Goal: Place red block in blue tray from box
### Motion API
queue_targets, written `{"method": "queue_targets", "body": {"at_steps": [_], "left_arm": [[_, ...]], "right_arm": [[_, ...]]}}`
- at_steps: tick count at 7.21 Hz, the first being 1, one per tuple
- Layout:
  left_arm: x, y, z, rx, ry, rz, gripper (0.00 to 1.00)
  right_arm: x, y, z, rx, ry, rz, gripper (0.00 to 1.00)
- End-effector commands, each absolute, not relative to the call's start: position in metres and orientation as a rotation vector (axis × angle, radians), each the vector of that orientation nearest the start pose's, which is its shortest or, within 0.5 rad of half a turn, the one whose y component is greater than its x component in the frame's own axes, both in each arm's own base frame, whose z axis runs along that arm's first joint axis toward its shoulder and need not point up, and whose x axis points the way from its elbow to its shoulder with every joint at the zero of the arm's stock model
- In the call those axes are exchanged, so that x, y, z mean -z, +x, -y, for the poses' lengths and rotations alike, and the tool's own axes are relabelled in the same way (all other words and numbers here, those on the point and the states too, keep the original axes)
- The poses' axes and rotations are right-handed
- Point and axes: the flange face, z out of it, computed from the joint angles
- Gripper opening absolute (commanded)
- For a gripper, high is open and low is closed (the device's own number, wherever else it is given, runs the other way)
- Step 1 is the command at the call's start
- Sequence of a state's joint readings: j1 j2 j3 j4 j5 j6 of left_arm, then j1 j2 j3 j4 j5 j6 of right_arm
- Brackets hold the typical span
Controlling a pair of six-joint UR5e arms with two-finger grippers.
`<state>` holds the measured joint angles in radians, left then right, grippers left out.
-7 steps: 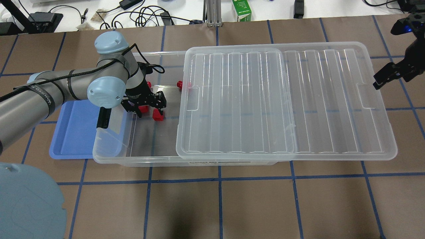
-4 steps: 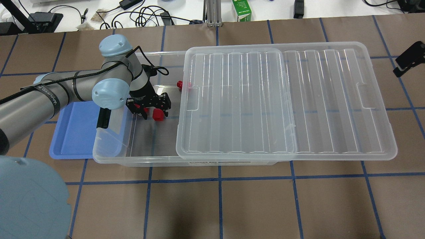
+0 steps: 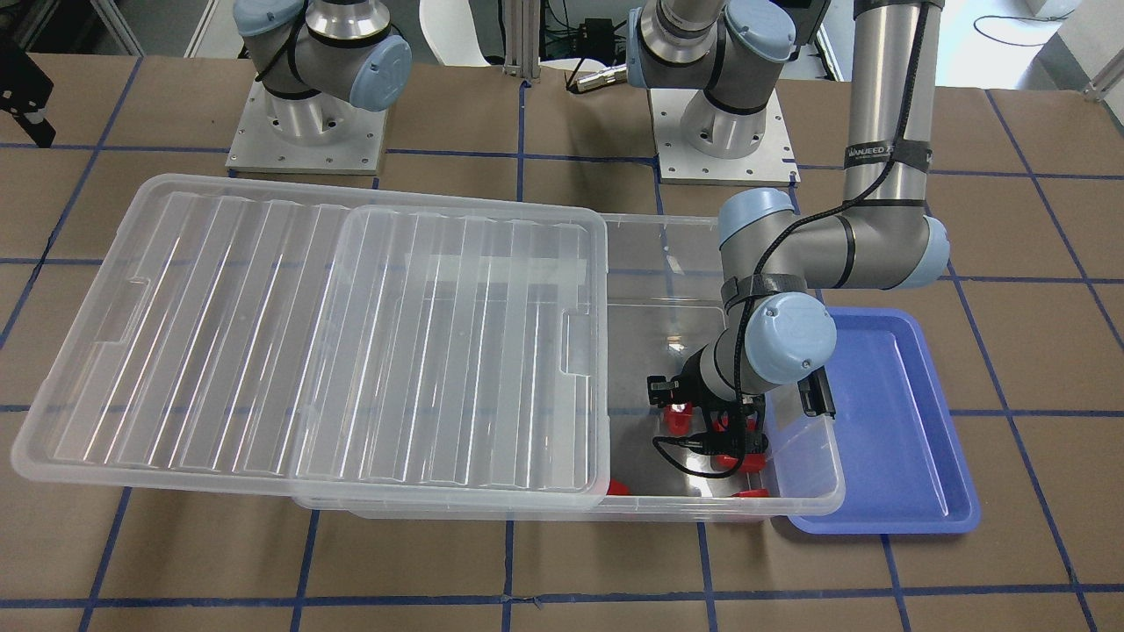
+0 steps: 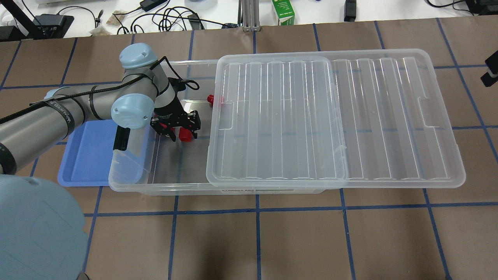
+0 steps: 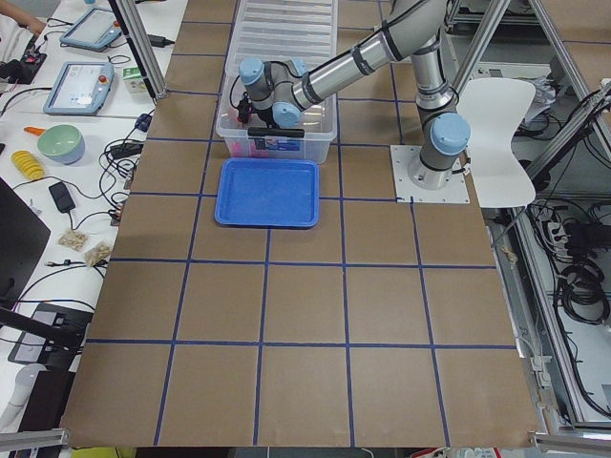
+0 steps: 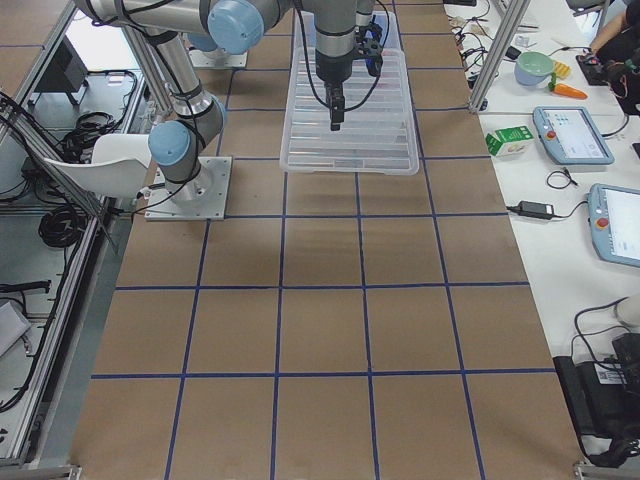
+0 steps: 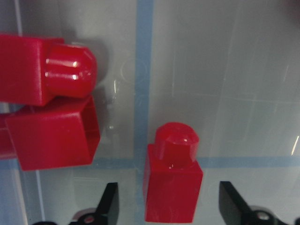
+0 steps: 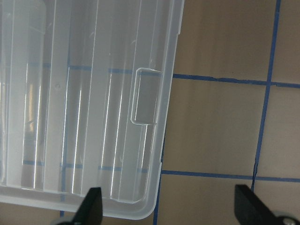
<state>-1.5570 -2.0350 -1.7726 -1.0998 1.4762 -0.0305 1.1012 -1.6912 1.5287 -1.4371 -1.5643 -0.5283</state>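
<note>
My left gripper (image 4: 181, 131) is open, down inside the uncovered end of the clear box (image 4: 128, 186). In the left wrist view its fingertips (image 7: 110, 202) stand either side of a red block (image 7: 172, 187) lying on the box floor, not touching it. Two more red blocks (image 7: 49, 126) lie close beside it, and another (image 4: 212, 99) sits by the lid edge. The blue tray (image 4: 87, 155) lies beside the box, partly under its end, and holds nothing I can see. My right gripper (image 8: 171, 211) is open and empty, above the far edge of the lid (image 8: 93, 93).
The ribbed clear lid (image 4: 334, 116) is slid sideways, covering most of the box and overhanging it. A black latch bar (image 4: 121, 139) sits on the box's open end. Cables and a green carton (image 4: 283, 11) lie beyond the table's far edge.
My left gripper has shifted slightly towards the lid and stands around the red block. My right arm has pulled away to the overhead view's right edge.
</note>
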Motion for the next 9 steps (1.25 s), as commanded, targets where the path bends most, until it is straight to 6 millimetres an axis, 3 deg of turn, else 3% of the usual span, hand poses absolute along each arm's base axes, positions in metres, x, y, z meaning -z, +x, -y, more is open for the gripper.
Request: {"method": "queue_targets", "body": {"at_steps": [1,3,4,6,7,8,9], "left_arm": [[-0.194,-0.133,0.584,-0.28,-0.083,-3.211,0.0],[-0.225,-0.129,0.588,-0.219,-0.093,-3.216,0.0],[-0.252,-0.13,0.592,-0.235,-0.091,-3.215,0.0],[-0.321,-0.127,0.591,-0.354,-0.099,-3.196,0.0],[-0.357,-0.126,0.59,-0.342,-0.1,-3.188,0.0],[-0.393,-0.113,0.592,-0.298,-0.11,-3.15,0.0],[-0.421,-0.082,0.595,-0.266,-0.162,-3.14,0.0]], "right_arm": [[-0.551,-0.052,0.457,0.057,0.009,-3.134,1.0],[-0.543,0.01,0.466,0.04,0.145,-3.122,1.0],[-0.539,0.032,0.476,0.08,0.199,-3.113,1.0],[-0.525,0.098,0.497,0.146,0.205,-3.1,1.0],[-0.517,0.112,0.511,0.183,0.246,-3.089,1.0],[-0.514,0.127,0.513,0.182,0.227,-3.1,1.0],[-0.514,0.127,0.513,0.185,0.223,-3.105,1.0]]}}
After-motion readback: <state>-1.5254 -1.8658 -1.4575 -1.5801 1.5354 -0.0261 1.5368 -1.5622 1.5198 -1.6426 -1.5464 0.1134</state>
